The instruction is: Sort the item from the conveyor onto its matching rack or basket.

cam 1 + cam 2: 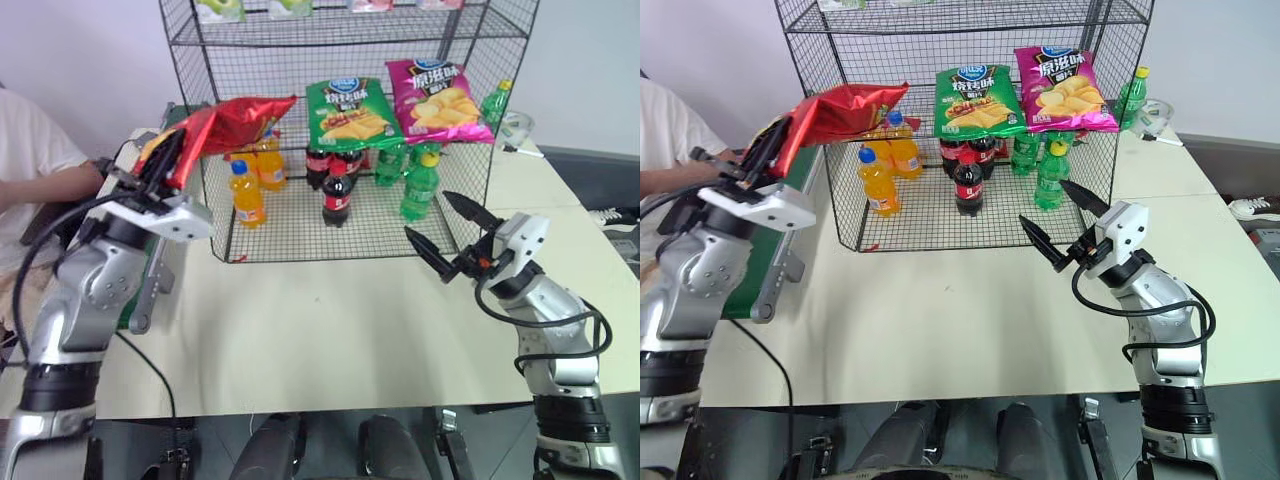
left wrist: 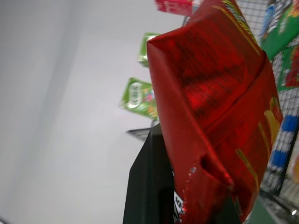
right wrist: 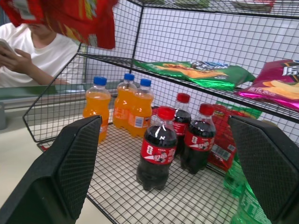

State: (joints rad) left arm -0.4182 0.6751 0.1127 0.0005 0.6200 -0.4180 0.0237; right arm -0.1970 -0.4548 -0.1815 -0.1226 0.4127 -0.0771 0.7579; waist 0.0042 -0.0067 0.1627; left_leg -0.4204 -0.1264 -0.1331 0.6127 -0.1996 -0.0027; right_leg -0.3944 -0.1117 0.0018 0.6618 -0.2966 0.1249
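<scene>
Red chip bag (image 1: 225, 128) is clamped at its lower end by the closed left gripper (image 1: 165, 160) and held aloft beside the wire rack (image 1: 350, 40), level with the chip tier for insertion, while the right gripper (image 1: 450, 232) waits empty, jaws spread.

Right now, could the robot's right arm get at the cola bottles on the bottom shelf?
Probably yes. The right tool hangs open just outside the rack, whose front is open, and the cola bottles stand near that edge.

Orange soda bottles (image 1: 255, 172), cola bottles (image 1: 337, 192), perhaps green ones (image 1: 420, 185).
</scene>
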